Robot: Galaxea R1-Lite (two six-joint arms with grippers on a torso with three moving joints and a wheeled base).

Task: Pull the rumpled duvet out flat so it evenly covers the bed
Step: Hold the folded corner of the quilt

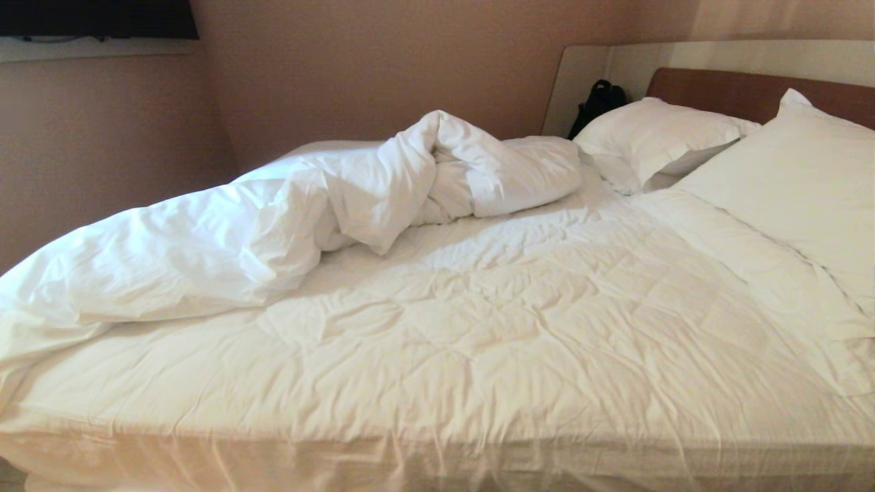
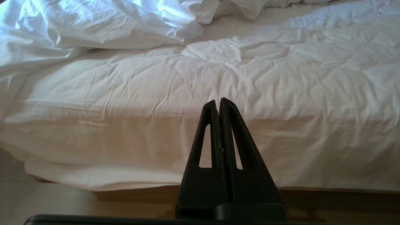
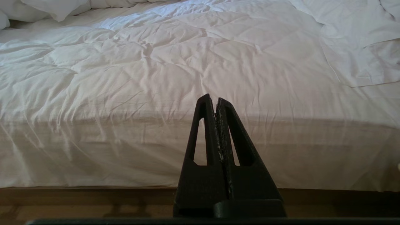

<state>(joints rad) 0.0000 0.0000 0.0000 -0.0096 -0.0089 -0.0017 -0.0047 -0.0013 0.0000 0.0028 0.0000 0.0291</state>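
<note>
One rumpled duvet (image 1: 287, 219) bunched along bed (image 1: 478, 355)

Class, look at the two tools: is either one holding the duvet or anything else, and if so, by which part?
Nothing is held. The left tool and right tool are both shut and empty, short of the bed.

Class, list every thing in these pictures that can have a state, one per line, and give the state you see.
duvet: rumpled, bunched along the far side of the bed, not spread
bed: mostly uncovered, wrinkled quilted surface showing
pillows: two, lying at the headboard end
left hand: shut, empty, in front of the bed's near side
right hand: shut, empty, in front of the bed's near side
</note>
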